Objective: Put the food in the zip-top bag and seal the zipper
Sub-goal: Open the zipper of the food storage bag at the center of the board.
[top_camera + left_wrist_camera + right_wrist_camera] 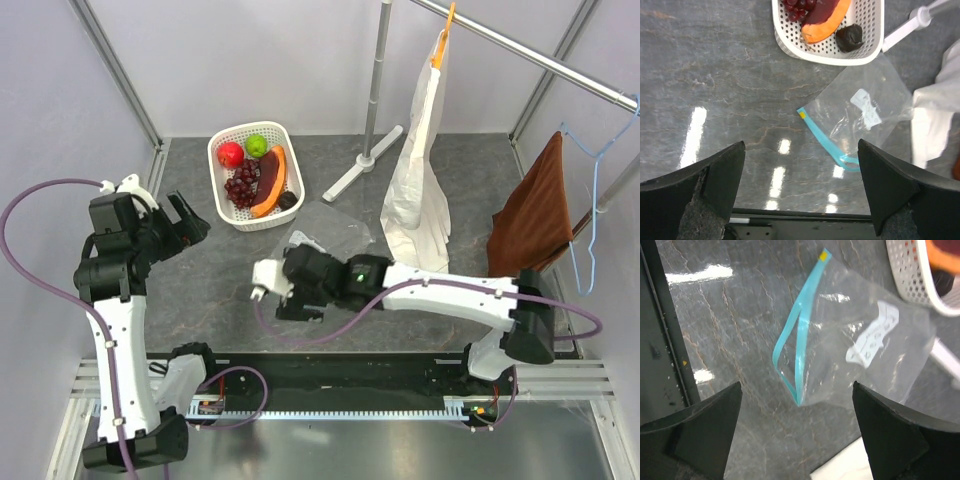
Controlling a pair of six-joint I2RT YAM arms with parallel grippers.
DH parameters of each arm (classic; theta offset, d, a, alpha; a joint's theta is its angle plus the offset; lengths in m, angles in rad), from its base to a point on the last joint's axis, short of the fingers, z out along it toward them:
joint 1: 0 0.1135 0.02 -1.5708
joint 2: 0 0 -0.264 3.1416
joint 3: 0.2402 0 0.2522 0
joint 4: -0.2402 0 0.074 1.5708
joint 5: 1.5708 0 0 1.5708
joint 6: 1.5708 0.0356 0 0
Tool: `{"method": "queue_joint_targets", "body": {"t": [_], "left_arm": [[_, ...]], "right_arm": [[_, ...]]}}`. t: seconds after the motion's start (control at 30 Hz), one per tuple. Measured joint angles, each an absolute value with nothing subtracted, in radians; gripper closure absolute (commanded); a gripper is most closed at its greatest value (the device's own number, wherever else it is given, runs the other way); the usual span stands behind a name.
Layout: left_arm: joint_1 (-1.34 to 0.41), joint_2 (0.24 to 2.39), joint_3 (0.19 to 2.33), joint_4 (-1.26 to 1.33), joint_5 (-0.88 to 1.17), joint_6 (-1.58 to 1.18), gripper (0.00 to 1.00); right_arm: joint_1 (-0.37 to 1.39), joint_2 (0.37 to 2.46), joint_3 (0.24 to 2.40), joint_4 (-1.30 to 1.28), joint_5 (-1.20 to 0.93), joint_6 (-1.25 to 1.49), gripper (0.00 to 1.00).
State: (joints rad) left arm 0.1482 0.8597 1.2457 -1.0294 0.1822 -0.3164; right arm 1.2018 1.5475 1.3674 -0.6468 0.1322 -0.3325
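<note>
A white basket (222,195) at the back left holds the food: a red apple (231,153), a green fruit (257,145), grapes (240,187), a papaya slice (270,180) and a dark ball (288,200). The clear zip-top bag (335,228) lies flat beside the basket; nothing shows inside it. Its teal zipper (802,340) gapes partly open. My right gripper (797,385) is open and empty, hovering just short of the bag's mouth. My left gripper (801,144) is open and empty, raised to the left, seeing the bag (865,100) and basket (790,47).
A long white cloth hangs on an orange hanger right of the pouch. A pole stand's base (360,165) sits behind it. A brown cloth (535,215) hangs at the far right. A black rail (350,375) runs along the near edge.
</note>
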Motion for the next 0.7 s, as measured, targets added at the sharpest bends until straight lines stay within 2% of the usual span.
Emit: {"method": "queue_joint_targets", "body": {"t": [0.07,0.23,0.7], "left_arm": [[0.205,0.878,1.257,-1.034,0.223,-0.345,0.0],[0.248,0.896,1.295,-1.046,0.285,-0.39,0.0],[0.326,0.931,1.312,-1.045,0.384,-0.432,0.0]], "right_arm": [[1.274,1.603,1.396,-0.637,0.215,-0.362,0.04],[1.347,1.732,1.456,-0.586,0.393,-0.425,0.21],[1.353,1.889,1.401,-0.364,0.58,-0.526,0.28]]}}
